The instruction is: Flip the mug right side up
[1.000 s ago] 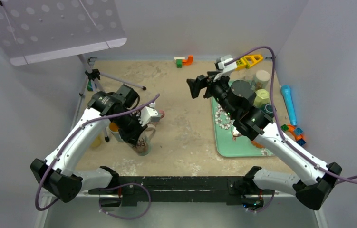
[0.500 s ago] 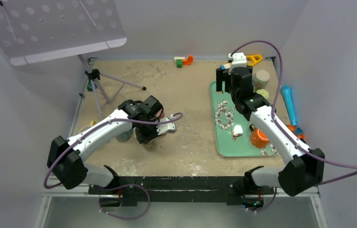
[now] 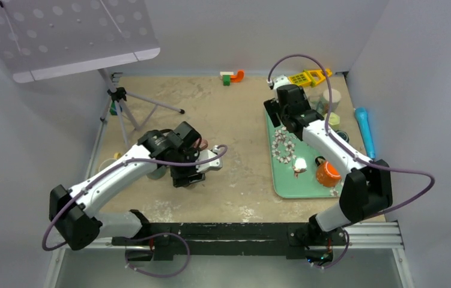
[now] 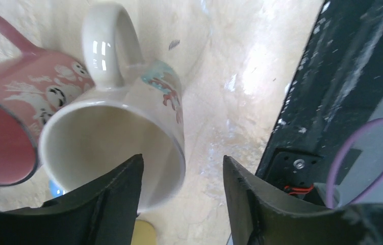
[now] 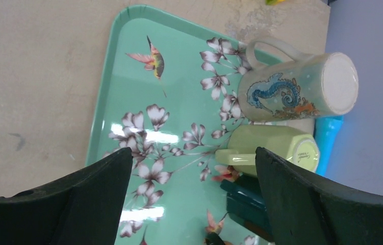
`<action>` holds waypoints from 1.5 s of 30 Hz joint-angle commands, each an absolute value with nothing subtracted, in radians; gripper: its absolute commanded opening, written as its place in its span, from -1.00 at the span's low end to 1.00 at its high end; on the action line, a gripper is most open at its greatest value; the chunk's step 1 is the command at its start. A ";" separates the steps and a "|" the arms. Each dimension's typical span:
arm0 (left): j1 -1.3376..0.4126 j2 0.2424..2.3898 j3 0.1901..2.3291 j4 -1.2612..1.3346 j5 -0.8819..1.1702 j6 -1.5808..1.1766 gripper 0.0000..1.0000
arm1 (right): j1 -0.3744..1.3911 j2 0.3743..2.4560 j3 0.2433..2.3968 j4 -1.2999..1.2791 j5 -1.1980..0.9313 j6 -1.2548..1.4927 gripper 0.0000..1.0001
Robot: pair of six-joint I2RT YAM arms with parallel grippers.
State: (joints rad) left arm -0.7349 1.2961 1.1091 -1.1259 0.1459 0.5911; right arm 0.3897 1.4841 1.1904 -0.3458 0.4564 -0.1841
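White and shiny, the mug [image 4: 112, 138] sits on the tabletop [image 4: 230, 61] with its open mouth facing up at the left wrist camera. It is right next to a pink mug [image 4: 10, 112].

A second ago the left arm was bent more to the left and had the mug in its grip. Now its wrist has turned and moved a little toward the middle. The left gripper [image 4: 183, 168] has its jaws spread. One side of the mug's wall is between them, but there is a gap beside it, so it looks let go.

I think this means the flip is done for this mug. What is left is to lift away without bumping it.

The right arm has swung over the far end of the green tray [image 5: 128, 76]. The right gripper [image 5: 193, 153] has its jaws wide apart and holds nothing. Below it, a seahorse mug [image 5: 286, 94] and a green mug [image 5: 271, 148] show their bottoms.
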 commanded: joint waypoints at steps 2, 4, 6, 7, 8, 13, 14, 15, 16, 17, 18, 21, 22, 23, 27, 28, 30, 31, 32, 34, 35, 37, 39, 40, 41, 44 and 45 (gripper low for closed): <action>-0.730 1.132 1.273 -1.192 0.309 0.597 0.35 | 0.384 1.591 1.296 -0.388 0.516 -0.393 0.82; -0.720 1.095 1.309 -1.186 0.298 0.576 0.45 | 0.384 1.684 1.350 -0.429 0.591 -0.483 0.81; -0.707 1.073 1.332 -1.162 0.255 0.538 0.49 | 0.370 1.762 1.414 -0.453 0.649 -0.565 0.81; -0.699 1.066 1.337 -1.153 0.233 0.520 0.50 | 0.360 1.792 1.443 -0.447 0.652 -0.609 0.80; -0.687 1.064 1.342 -1.145 0.221 0.503 0.51 | 0.338 1.821 1.467 -0.422 0.647 -0.660 0.80; -0.643 1.065 1.350 -1.143 0.205 0.463 0.51 | 0.244 1.978 1.672 -0.425 0.591 -0.751 0.80; -0.642 1.060 1.348 -1.142 0.200 0.461 0.51 | 0.225 2.007 1.729 -0.431 0.578 -0.762 0.80; -0.641 1.052 1.345 -1.136 0.197 0.460 0.51 | 0.208 2.036 1.754 -0.438 0.564 -0.770 0.80; -0.641 1.048 1.341 -1.132 0.195 0.459 0.51 | 0.195 2.064 1.796 -0.455 0.552 -0.779 0.80; -0.640 1.041 1.339 -1.128 0.194 0.459 0.51 | 0.181 2.088 1.826 -0.464 0.542 -0.792 0.80; -0.640 1.038 1.339 -1.126 0.191 0.461 0.52 | 0.168 2.108 1.852 -0.463 0.533 -0.805 0.79; -0.641 1.045 1.345 -1.127 0.173 0.461 0.52 | 0.133 2.157 1.893 -0.477 0.500 -0.831 0.77; -0.640 1.048 1.349 -1.129 0.168 0.460 0.52 | 0.122 2.174 1.904 -0.482 0.513 -0.837 0.76; -0.640 1.053 1.352 -1.131 0.163 0.461 0.52 | 0.116 2.187 1.906 -0.473 0.541 -0.846 0.75; -0.639 1.065 1.360 -1.138 0.171 0.465 0.52 | 0.105 2.193 1.851 -0.329 0.597 -0.925 0.64; -0.640 1.069 1.361 -1.137 0.176 0.467 0.52 | 0.106 2.192 1.834 -0.295 0.599 -0.942 0.55; -0.638 1.076 1.367 -1.136 0.179 0.468 0.52 | 0.105 2.195 1.800 -0.258 0.614 -0.978 0.47; -0.638 1.081 1.370 -1.135 0.178 0.468 0.52 | 0.104 2.198 1.775 -0.224 0.632 -1.004 0.45; -0.639 1.087 1.374 -1.135 0.178 0.468 0.52 | 0.102 2.203 1.749 -0.189 0.652 -1.036 0.43; -0.638 1.096 1.385 -1.138 0.178 0.468 0.52 | 0.101 2.212 1.706 -0.114 0.678 -1.089 0.34; -0.638 1.097 1.388 -1.139 0.178 0.468 0.52 | 0.101 2.216 1.690 -0.089 0.680 -1.113 0.32; -0.638 1.097 1.390 -1.140 0.180 0.469 0.52 | 0.100 2.231 1.673 -0.037 0.689 -1.141 0.26; -0.639 1.097 1.389 -1.142 0.181 0.472 0.52 | 0.095 2.252 1.661 0.023 0.714 -1.178 0.24; -0.638 1.097 1.388 -1.144 0.181 0.473 0.52 | 0.092 2.259 1.650 0.058 0.723 -1.200 0.21; -0.639 1.097 1.387 -1.143 0.181 0.474 0.52 | 0.090 2.267 1.642 0.094 0.730 -1.222 0.20; -0.638 1.099 1.384 -1.141 0.182 0.476 0.52 | 0.090 2.289 1.634 0.172 0.744 -1.267 0.17; -0.638 1.100 1.384 -1.140 0.181 0.476 0.52 | 0.090 2.297 1.639 0.180 0.744 -1.270 0.15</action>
